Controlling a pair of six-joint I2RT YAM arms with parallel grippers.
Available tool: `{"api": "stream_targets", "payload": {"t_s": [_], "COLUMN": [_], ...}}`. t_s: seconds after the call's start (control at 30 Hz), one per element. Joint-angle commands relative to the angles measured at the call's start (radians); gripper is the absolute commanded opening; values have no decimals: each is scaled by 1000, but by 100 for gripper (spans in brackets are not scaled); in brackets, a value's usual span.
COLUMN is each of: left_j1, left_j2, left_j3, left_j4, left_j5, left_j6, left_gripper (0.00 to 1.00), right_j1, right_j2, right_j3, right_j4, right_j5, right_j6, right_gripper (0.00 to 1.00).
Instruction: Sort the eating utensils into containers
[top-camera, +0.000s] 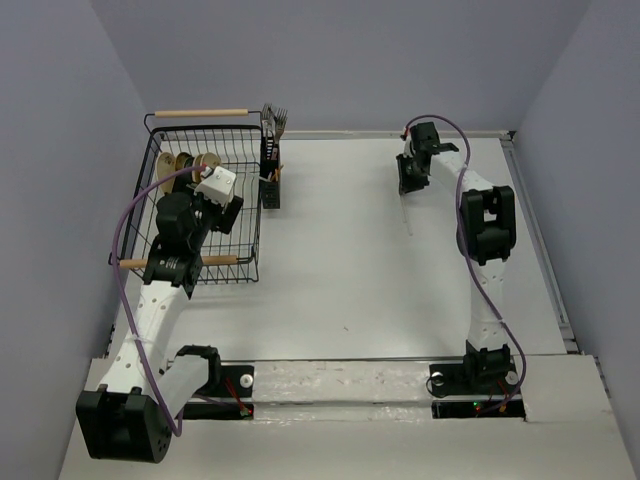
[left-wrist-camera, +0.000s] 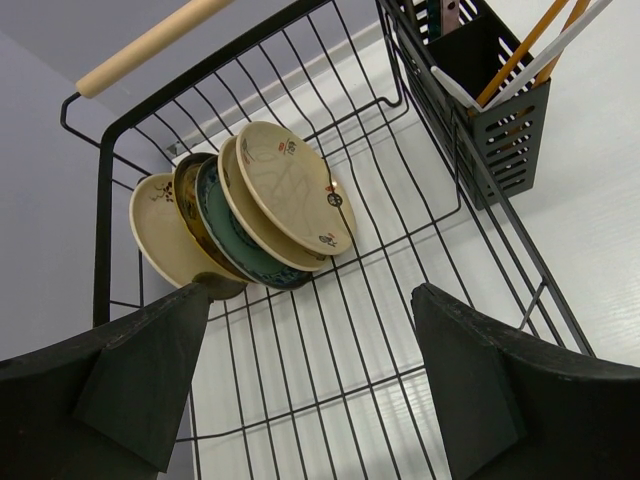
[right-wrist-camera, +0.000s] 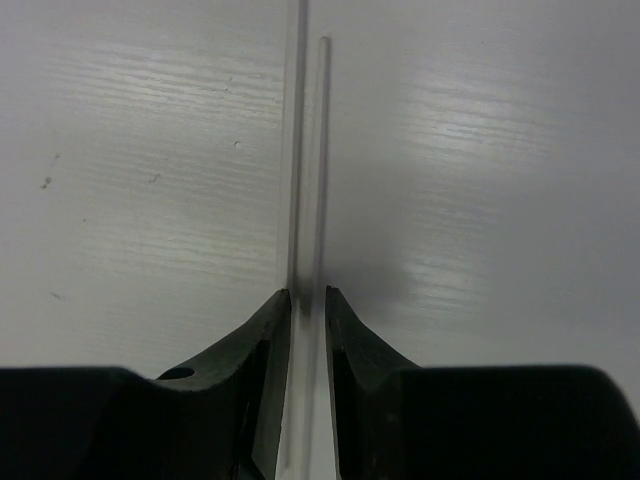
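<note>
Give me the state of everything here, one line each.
left gripper, jaws open, empty, above the dish rack
right gripper, jaws closing on a pale chopstick
plates, standing on edge in the rack
forks, upright in the far caddy
near caddy, holding slanted chopsticks

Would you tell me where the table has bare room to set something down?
Bare: the table between the caddies and the right gripper, which is closing on a thin stick. Crowded: the rack, holding plates, with the open left gripper over it.

Tan and teal plates (left-wrist-camera: 290, 185), black slotted caddy (left-wrist-camera: 510, 130).
</note>
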Motion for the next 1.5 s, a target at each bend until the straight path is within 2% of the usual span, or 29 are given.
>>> {"api": "stream_targets", "payload": {"t_s": [0.0, 0.3, 0.5, 0.57, 0.63, 0.7, 0.8, 0.87, 0.93, 1.07, 1.13, 1.33, 1.4, 1.47], "left_j1": [7, 7, 7, 7, 7, 7, 8, 7, 7, 5, 5, -26, -70, -113], "left_j2": [-24, -26, -29, -29, -30, -32, -35, -33, -32, -29, -23, 20, 45, 62], "left_j3": [-9, -9, -9, -9, -9, -9, -9, -7, -1, 80, 127, 345, 402, 445], "left_j4": [52, 52, 52, 52, 52, 52, 50, 50, 39, -14, -57, -149, -148, -146], "left_j5": [8, 6, 6, 8, 8, 8, 9, 14, 28, 116, 166, 494, 567, 579], "left_j6": [13, 13, 13, 13, 11, 11, 10, 8, 2, -15, -39, -174, -250, -303], "left_gripper": [96, 96, 96, 96, 96, 97, 96, 96, 96, 95, 94, 91, 90, 89], "right_j1": [-2, -2, -2, -2, -2, -2, -2, -2, 8, 82, 128, 355, 399, 465], "right_j2": [9, 17, 52, 69, 78, 74, 0, -72, -219, -498, -642, -808, -853, -887], "right_j3": [3, -18, -18, -14, 5, 8, -43, -147, -245, -546, -618, -690, -699, -731], "right_j4": [-7, -52, -82, -84, -79, -67, 13, 131, 239, 589, 730, 867, 896, 976], "right_j5": [-11, 210, 244, 206, 193, 204, 226, 242, 264, 284, 284, 298, 217, 113], "right_j6": [-12, -15, -28, -31, -26, -20, -18, -31, -66, -178, -207, -271, -235, -187], "right_gripper": [26, 24, 22, 15, 0, 0, 0, 0, 0, 0, 0, 0, 0, 0]}}
